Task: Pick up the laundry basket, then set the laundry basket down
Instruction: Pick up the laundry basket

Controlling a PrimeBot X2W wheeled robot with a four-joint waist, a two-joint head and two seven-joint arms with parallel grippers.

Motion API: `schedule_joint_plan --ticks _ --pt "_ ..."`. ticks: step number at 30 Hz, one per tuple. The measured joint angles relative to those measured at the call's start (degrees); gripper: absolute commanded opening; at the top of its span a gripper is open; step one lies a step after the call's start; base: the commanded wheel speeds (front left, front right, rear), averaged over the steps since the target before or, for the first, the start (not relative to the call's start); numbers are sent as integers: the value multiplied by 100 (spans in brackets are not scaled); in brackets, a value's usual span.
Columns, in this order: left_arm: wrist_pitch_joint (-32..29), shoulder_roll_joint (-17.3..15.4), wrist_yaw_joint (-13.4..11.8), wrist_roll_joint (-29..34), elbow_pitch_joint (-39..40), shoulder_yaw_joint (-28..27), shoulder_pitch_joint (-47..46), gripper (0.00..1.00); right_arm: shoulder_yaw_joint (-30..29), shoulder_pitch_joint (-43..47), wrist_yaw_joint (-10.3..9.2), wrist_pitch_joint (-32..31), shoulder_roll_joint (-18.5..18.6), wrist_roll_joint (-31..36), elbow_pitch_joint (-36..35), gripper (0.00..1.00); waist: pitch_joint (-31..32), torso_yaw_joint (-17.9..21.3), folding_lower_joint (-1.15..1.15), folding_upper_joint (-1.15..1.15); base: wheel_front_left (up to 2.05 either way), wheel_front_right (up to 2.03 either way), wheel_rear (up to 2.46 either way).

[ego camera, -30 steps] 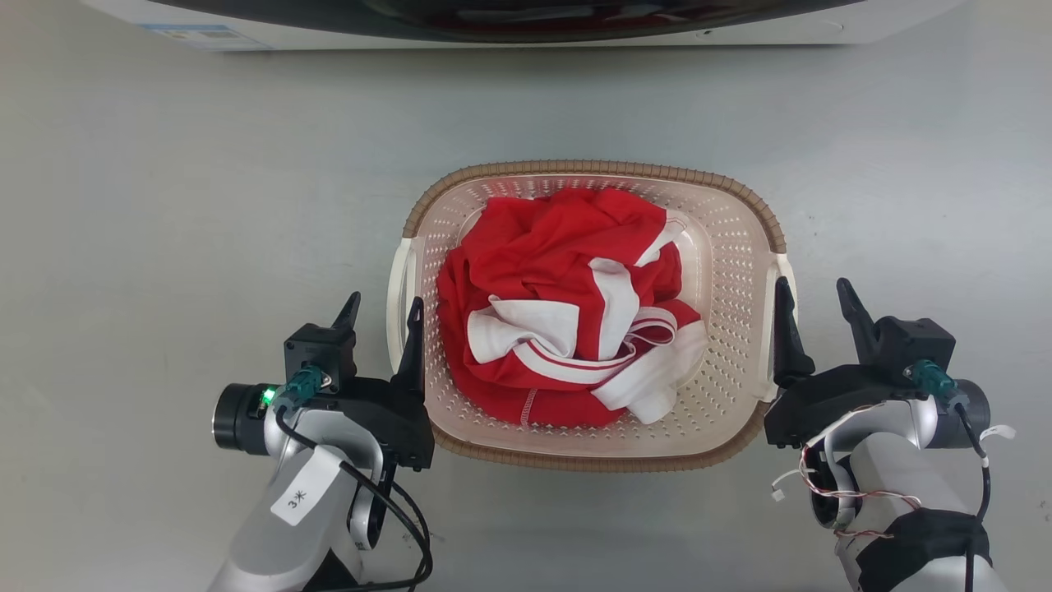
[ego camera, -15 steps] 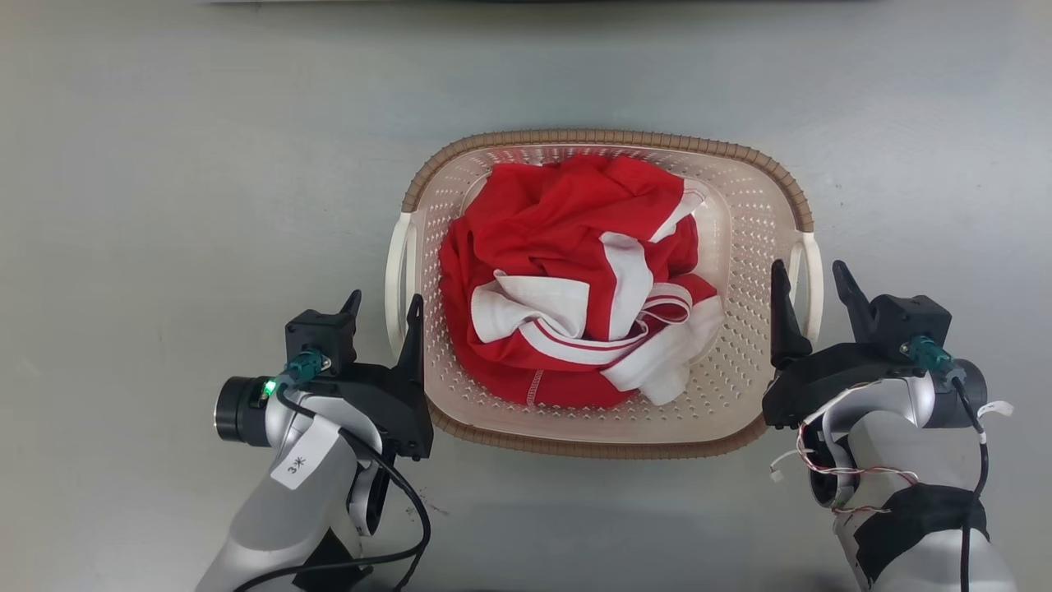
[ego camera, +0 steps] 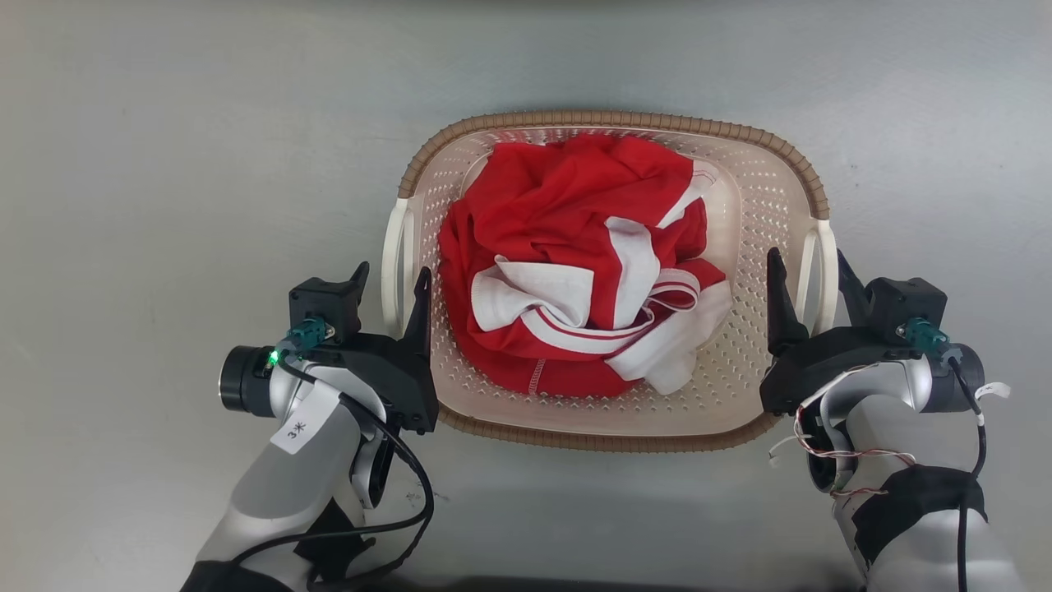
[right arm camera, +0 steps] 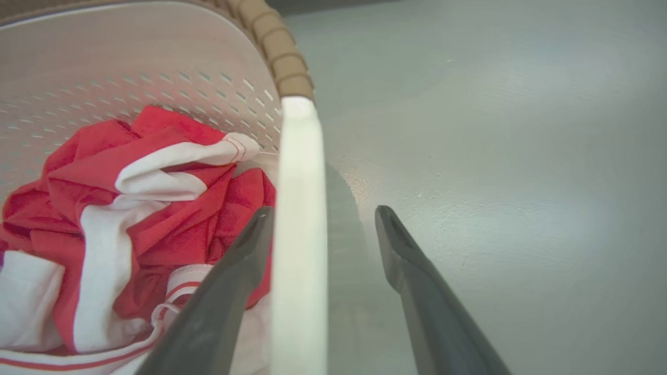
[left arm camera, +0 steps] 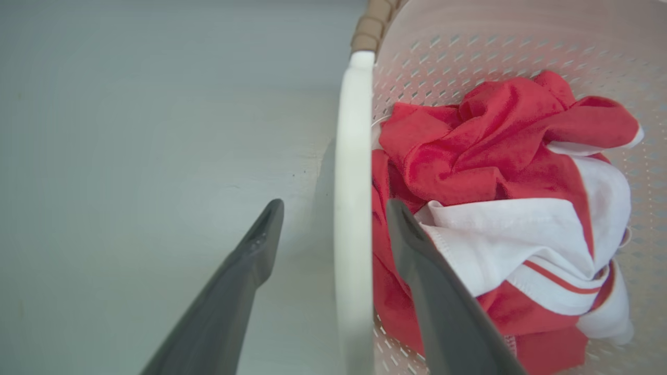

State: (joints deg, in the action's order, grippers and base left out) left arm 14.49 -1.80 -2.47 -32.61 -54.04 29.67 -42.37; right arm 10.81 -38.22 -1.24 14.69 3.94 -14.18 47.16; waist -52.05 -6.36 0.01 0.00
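Observation:
The laundry basket (ego camera: pixel 608 120), cream and perforated with a brown rim, stands on the grey floor and holds a crumpled red and white garment (ego camera: pixel 575 271). My left gripper (ego camera: pixel 393 275) is open and straddles the basket's white left handle (ego camera: pixel 396 263): one finger outside, one inside against the cloth. My right gripper (ego camera: pixel 805 263) is open astride the right handle (ego camera: pixel 824 271). In the left wrist view the handle (left arm camera: pixel 354 156) runs between the left gripper's (left arm camera: pixel 334 208) fingers without being pinched. The right wrist view shows the other handle (right arm camera: pixel 299 182) between the right gripper's (right arm camera: pixel 324 211) fingers.
Bare grey floor (ego camera: pixel 164 164) surrounds the basket on every side. My left arm's black cable (ego camera: pixel 411 493) loops near the basket's near left corner.
The head camera has tipped down, so the washing machine's edge has left the top of the view. The right handle now sits squarely between the right fingers. Both grippers stay open.

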Motion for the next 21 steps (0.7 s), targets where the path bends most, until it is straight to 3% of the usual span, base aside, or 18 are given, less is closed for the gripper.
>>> schedule_joint_plan --ticks 1,2,3,4,6,7,21 --pt "0 2 1 -14 -24 36 -4 96 5 -3 0 0 0 0 20 100 -6 -1 0 0 0 0 0" --pt "0 2 1 -31 -47 67 -8 81 12 -4 5 0 0 0 48 98 -12 -2 0 0 0 0 0" --pt "0 1 1 -68 -63 97 -20 62 21 -9 23 0 0 0 79 79 -17 -3 0 0 0 0 0" --pt "-1 0 2 -120 -76 131 -44 40 34 -17 24 0 -1 0 109 51 -23 -4 -1 -1 0 0 0" --pt "-1 0 7 -234 -80 214 -99 13 52 -55 32 0 -1 0 155 7 -35 -4 0 0 0 0 0" --pt "-1 11 47 -257 -82 250 -112 0 62 -80 44 0 0 0 169 0 -39 -4 0 0 0 0 0" --pt "-2 19 82 -773 -188 535 -118 0 97 -207 75 0 -27 -48 494 0 141 -20 0 0 0 0 0"
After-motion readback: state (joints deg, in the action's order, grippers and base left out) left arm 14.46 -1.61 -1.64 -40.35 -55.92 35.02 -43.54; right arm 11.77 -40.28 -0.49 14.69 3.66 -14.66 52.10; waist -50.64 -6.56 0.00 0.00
